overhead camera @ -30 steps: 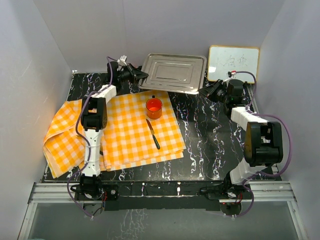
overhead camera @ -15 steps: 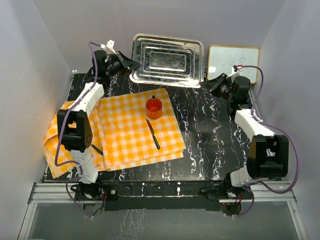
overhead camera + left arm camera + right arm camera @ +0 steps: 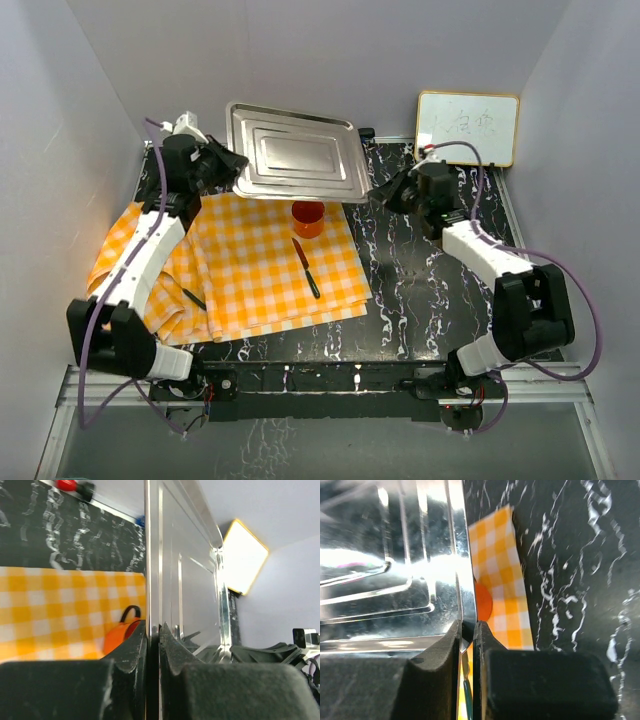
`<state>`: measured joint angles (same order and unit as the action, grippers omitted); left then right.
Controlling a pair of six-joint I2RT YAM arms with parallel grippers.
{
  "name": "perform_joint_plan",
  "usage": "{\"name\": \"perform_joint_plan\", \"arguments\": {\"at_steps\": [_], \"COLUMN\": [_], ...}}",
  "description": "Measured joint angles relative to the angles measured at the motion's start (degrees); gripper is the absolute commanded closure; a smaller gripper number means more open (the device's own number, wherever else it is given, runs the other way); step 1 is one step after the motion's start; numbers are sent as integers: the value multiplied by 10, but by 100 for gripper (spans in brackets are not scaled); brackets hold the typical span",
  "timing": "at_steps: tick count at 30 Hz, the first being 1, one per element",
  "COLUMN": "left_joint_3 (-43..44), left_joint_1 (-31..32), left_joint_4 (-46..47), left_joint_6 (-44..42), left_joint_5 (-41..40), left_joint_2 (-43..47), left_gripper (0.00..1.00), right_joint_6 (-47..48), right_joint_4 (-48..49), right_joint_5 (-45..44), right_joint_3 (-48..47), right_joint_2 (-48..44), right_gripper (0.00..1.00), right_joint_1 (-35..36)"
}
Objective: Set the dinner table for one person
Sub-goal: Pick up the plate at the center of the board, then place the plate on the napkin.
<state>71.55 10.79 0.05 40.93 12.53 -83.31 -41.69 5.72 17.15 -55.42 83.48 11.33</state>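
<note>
Since half a second before, the steel tray (image 3: pixel 290 150) had been carried from the far wall toward 8 o'clock, and it was now held over the 12 o'clock edge of the orange-and-white checked cloth (image 3: pixel 250 280). The left gripper (image 3: pixel 232 166) was seen clamped on the tray's 9 o'clock rim, its jaws pressed together on the thin metal. The right gripper (image 3: pixel 380 192) was pinched in the same way on the 3 o'clock rim. An orange cup (image 3: pixel 308 218) was partly covered by the tray's near edge, and a black-handled knife (image 3: pixel 306 268) was laid on the cloth just at 6 o'clock of the cup. The dinner table (image 3: pixel 430 280), black with white veining, was spread under everything, and its surface was shown at 3 o'clock of the cloth. A small whiteboard (image 3: pixel 467 127) was propped at the table's 1 o'clock corner.
</note>
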Motion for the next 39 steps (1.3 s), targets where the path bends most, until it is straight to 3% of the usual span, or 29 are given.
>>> {"name": "perform_joint_plan", "arguments": {"at_steps": [7,11,15,21,28,39], "left_joint_3": [-44,-111,-160,-168,-171,-190], "left_joint_1": [11,43,66,66,63,58], "left_joint_4": [-92,-130,-169,-206,-205,-102], "left_joint_6": [-62,-63,-41,-44,-49,-70], "left_joint_5": [-104,-135,-110,-127,-134,15], "left_joint_2": [125,157,161,244,231,232], "left_gripper": [100,100,100,100,100,100], "right_joint_6": [20,14,12,16,28,41], "right_joint_4": [-24,10,72,88,75,47], "right_joint_5": [-58,14,70,81,76,67], "right_joint_3": [-2,-33,-78,-84,-89,-105], "right_joint_2": [67,85,81,69,68,68], "right_gripper": [100,100,100,100,100,100], "right_joint_1": [120,211,280,274,268,269]}}
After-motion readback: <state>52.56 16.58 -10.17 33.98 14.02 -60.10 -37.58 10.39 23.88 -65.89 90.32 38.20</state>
